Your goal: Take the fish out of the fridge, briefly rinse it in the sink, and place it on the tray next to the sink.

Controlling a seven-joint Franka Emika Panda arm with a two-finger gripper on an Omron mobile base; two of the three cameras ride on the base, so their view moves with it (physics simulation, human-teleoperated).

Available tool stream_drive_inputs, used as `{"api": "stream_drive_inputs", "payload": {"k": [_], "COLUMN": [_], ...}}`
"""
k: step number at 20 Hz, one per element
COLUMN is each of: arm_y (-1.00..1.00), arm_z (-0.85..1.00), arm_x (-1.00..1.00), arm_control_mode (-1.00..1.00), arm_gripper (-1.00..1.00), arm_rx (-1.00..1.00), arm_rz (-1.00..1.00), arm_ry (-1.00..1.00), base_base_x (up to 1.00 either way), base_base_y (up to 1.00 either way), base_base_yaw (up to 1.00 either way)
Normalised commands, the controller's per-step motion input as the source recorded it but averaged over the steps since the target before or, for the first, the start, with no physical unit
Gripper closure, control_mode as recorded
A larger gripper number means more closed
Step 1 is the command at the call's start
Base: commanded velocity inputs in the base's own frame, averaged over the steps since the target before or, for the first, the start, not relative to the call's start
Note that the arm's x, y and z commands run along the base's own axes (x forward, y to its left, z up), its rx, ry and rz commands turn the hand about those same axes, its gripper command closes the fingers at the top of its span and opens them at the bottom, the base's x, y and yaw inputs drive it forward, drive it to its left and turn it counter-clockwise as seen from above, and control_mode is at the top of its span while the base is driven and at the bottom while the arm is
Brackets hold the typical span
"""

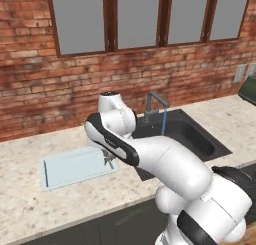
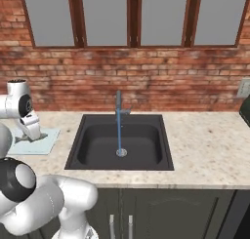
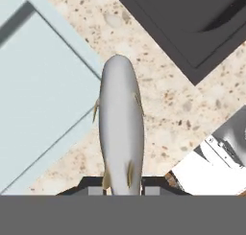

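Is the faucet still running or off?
On. A thin blue stream drops from the faucet spout to the drain in the sink, and it shows in the left base view too.

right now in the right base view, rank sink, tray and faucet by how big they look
1. sink, clearly largest.
2. tray, though the arm covers part of it.
3. faucet, thin; about as tall as the tray's visible stretch is wide, so this order is unsure.
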Motion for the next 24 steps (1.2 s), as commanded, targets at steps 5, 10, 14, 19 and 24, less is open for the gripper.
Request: {"api": "stream_drive_inputs", "payload": {"k": [5, 10, 14, 19, 24], "arm_y": [0.84, 0.78, 0.13, 0.04, 0.0], "arm_z": [-0.04, -0.16, -0.92, -0.88, -0.21], "arm_x": [1.0, 0.96, 0.1, 0.0, 0.08], "arm_control_mode": [-1.0, -1.0, -1.0, -1.0, -1.0], "arm_gripper": [1.0, 1.0, 1.0, 1.0, 1.0], "arm_rx": [0.03, 0.0, 0.0, 0.0, 0.0], "arm_rz": [-0.2, -0.19, -0.02, -0.01, -0.01], "arm_ry": [0.0, 0.0, 0.0, -0.02, -0.11], "base_base_x": [0.0, 0.0, 0.0, 0.0, 0.0], "base_base_y": [0.0, 0.0, 0.0, 0.0, 0.0], "base_base_yaw": [0.0, 0.0, 0.0, 0.0, 0.0]}}
